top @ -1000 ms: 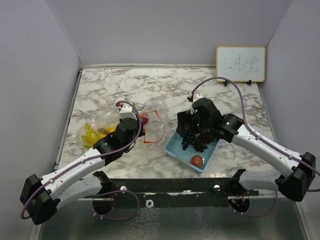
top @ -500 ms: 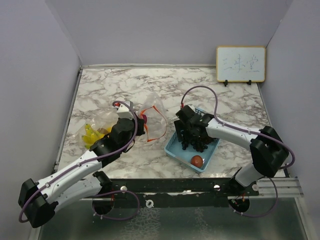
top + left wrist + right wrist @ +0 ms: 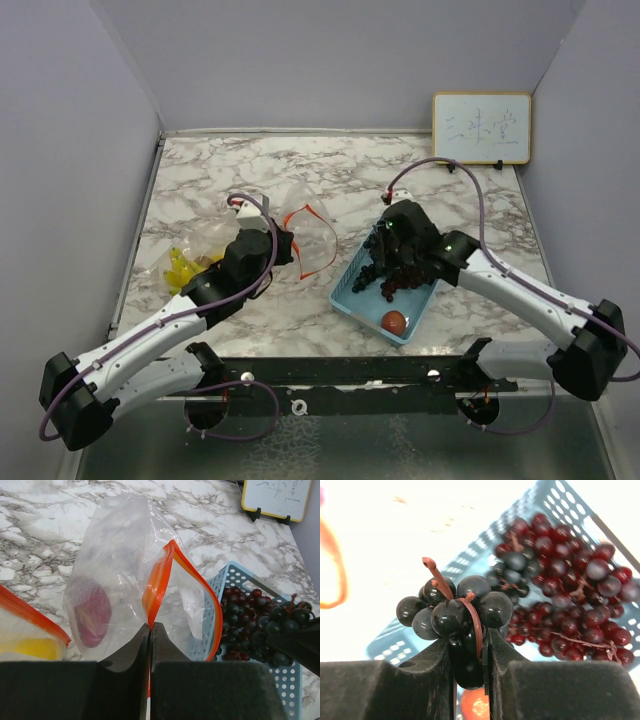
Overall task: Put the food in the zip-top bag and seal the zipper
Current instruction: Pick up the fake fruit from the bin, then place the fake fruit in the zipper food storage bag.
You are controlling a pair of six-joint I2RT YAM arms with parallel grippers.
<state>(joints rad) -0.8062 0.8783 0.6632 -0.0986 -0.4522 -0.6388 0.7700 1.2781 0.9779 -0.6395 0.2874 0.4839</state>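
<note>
Nearest, the small red round fruit (image 3: pixel 393 321) lies in the light blue plastic basket (image 3: pixel 350 298). Beyond it, over the basket, the right tool (image 3: pixel 470 650) is clamped narrow on a cluster of dark purple grapes (image 3: pixel 455 612), held above the redder grapes (image 3: pixel 570 580). The left tool (image 3: pixel 151 630), pinched tight on the orange zipper rim (image 3: pixel 159 575), props up the clear zip-top bag (image 3: pixel 120 555); the magenta oblong piece (image 3: pixel 92 612) sits inside. The carry should pass high over that rim, then drop into the mouth's middle, letting go only once well inside.
</note>
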